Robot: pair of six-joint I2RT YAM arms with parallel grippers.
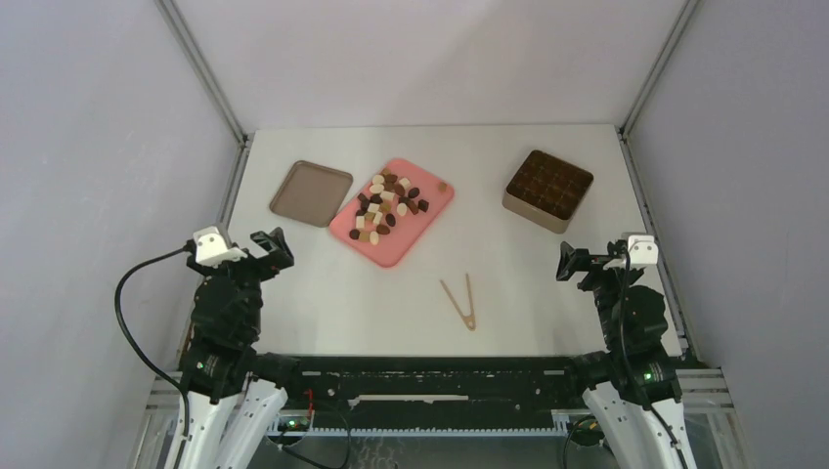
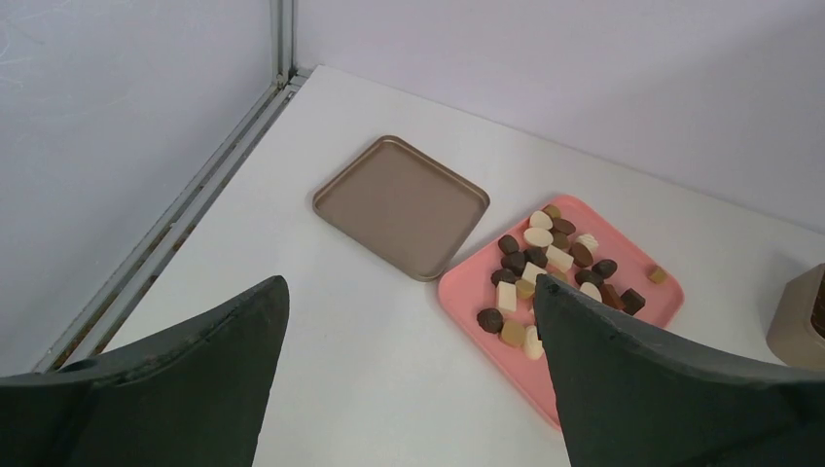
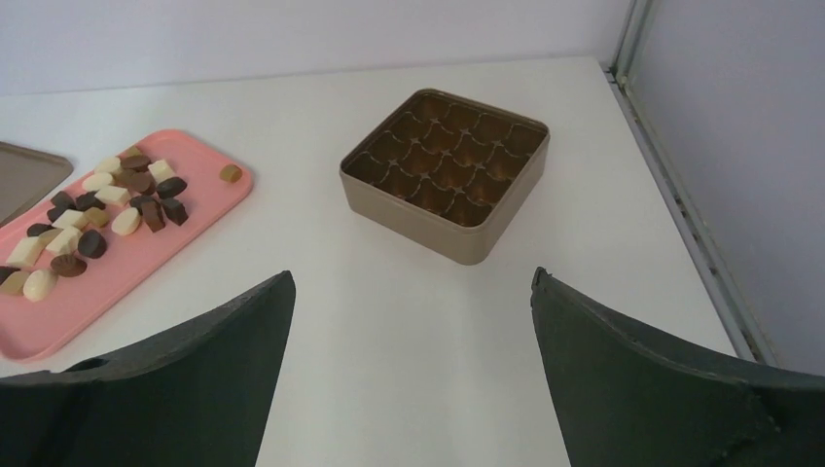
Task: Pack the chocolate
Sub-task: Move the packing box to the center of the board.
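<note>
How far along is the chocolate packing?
Done: nothing; every compartment of the tin is empty. In hand: nothing; left gripper and right gripper are open near their bases, tongs untouched. Left: all chocolates, lying on the pink tray.

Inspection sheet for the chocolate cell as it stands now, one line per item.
Surface: white table, no spills seen.
Job's things: chocolates piled on pink tray; tin to its right, compartments empty; tongs lying nearer the arms.
Clutter: brown shallow tray, empty, left of the pink tray.
Grippers: left gripper and right gripper open, empty.
Cables: black cable loops off left arm, outside the table.
Surroundings: grey walls, metal frame posts.
</note>
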